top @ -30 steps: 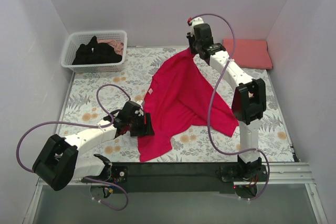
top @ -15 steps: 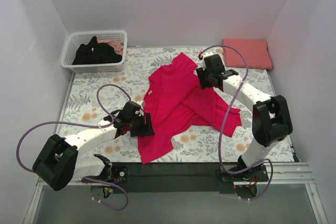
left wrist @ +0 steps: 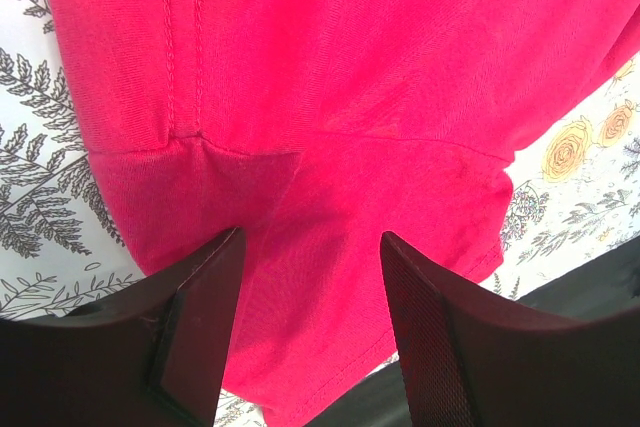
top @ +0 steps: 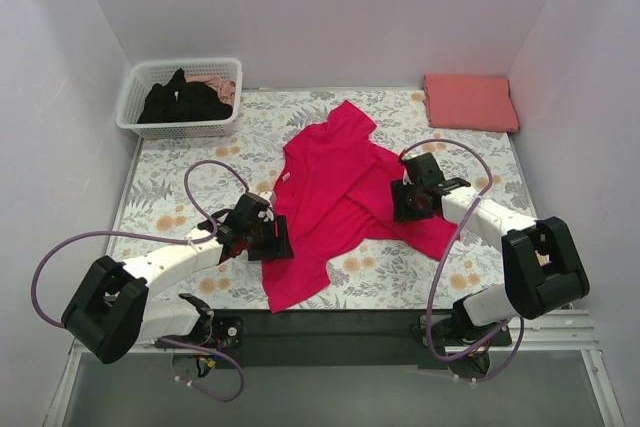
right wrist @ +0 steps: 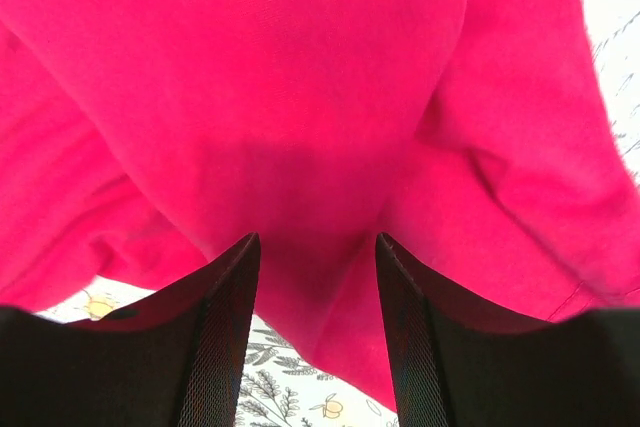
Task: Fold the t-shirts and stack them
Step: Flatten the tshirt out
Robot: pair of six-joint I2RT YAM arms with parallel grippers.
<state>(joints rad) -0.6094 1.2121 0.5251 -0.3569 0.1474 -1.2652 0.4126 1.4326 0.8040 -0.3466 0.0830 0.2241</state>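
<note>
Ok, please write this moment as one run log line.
crimson t-shirt: crumpled, unfolded | left hand: open at left edge | right hand: open over right side | salmon t-shirt: folded, far right

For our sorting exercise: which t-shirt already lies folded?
The salmon-pink t-shirt, a neat rectangle at the far right corner; the crimson t-shirt lies spread out, the black t-shirt bunched in the basket.
</note>
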